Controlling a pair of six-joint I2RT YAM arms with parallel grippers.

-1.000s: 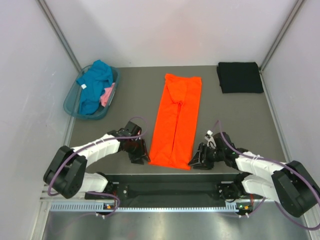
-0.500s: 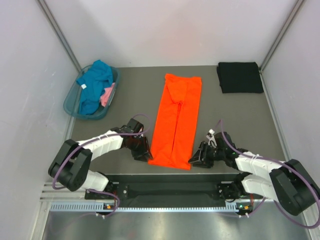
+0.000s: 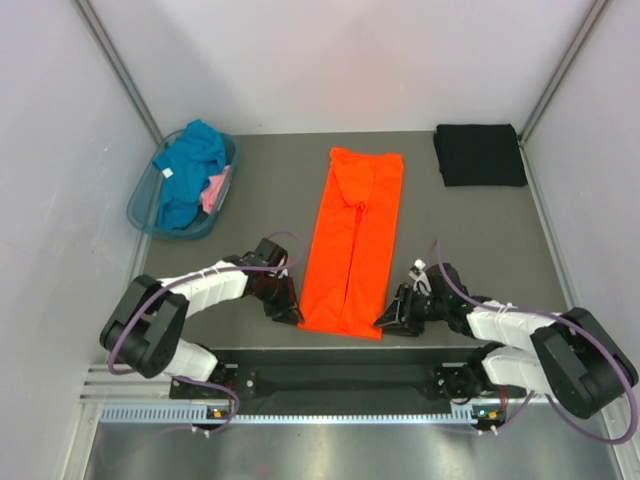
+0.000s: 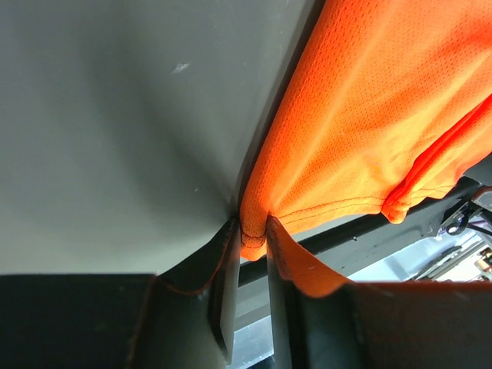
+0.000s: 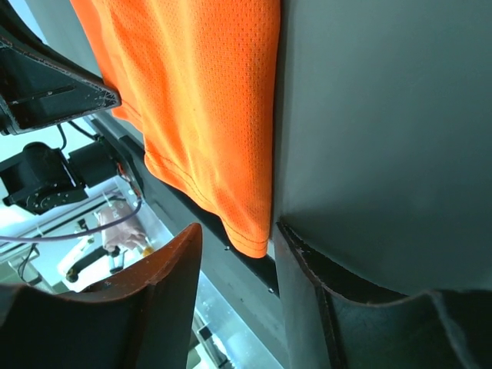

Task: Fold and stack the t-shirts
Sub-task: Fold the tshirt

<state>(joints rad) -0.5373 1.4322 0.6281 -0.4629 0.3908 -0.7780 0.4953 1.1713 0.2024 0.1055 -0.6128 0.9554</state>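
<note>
- Your orange t-shirt (image 3: 352,240) lies flat in the middle of the desk (image 3: 470,230). It is folded lengthwise into a long narrow strip that runs from the upper centre of the top view down to the desk's near edge.
- Your left claw (image 3: 285,312) sits low at the strip's lower left corner. In the left wrist view the left claw (image 4: 252,254) is closed on that corner. The hem of the orange t-shirt (image 4: 369,115) is bunched and pinched between the two fingers (image 4: 227,292).
- Your right claw (image 3: 390,322) sits low at the strip's lower right corner. In the right wrist view the right claw (image 5: 237,231) is open. One of its fingers (image 5: 169,284) is at lower left of the frame and the other at lower right. The corner of the orange t-shirt (image 5: 200,100) lies in the gap between them, and neither finger presses it.
- The translucent blue-green basket (image 3: 134,203) stands at the upper left of the top view, against the desk's left edge. It holds a crumpled teal t-shirt (image 3: 195,148), which spills over the far rim, and a pink t-shirt (image 3: 214,188) tucked against its right side.
- The black t-shirt (image 3: 480,154) lies folded into a neat rectangle at the upper right corner of the desk, well apart from the orange one.
</note>
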